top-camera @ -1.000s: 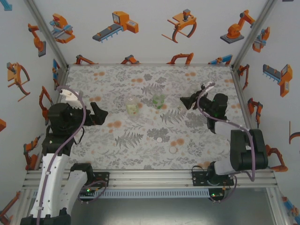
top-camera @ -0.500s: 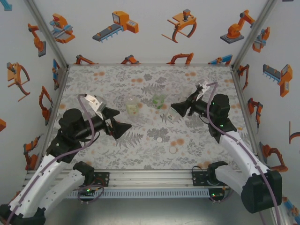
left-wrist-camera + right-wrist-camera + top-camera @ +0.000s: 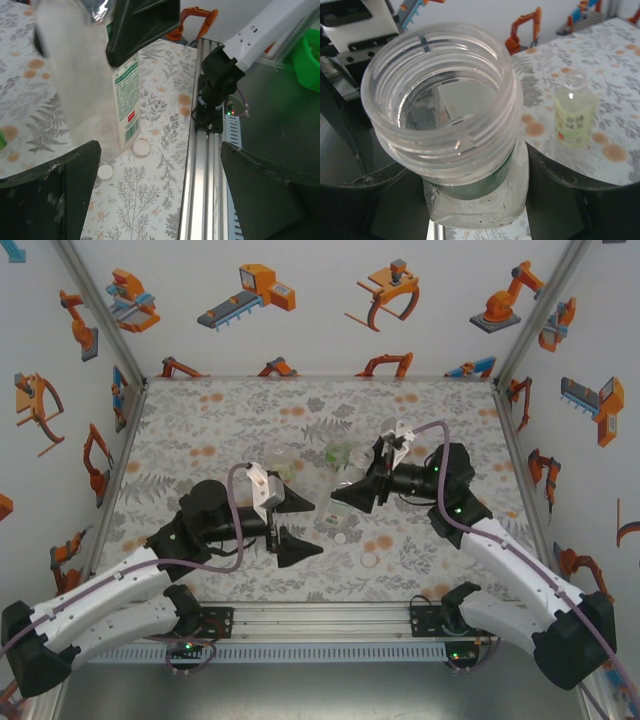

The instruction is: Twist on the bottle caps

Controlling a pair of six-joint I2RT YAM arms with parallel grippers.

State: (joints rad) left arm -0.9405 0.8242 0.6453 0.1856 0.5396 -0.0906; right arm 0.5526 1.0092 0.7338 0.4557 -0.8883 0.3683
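- Right gripper (image 3: pixel 352 494) is closed around the colourless bottle (image 3: pixel 445 115), its threaded neck uncapped.
- Left gripper (image 3: pixel 300 527) is seen wide open, empty, just beside that bottle.
- Bottle could be knocked askew if touched; white caps (image 3: pixel 141 147) are lying on the floral mat (image 3: pixel 230 420).

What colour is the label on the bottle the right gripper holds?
The label is white with green print; left wrist view shows it best.

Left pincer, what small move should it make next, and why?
Probably lower the left pincer onto the nearer white cap and close on it. Its jaws stand wide open and empty, two caps lie loose on the mat just ahead of it, and the right pincer holds the colourless bottle, whose threaded mouth is uncapped.
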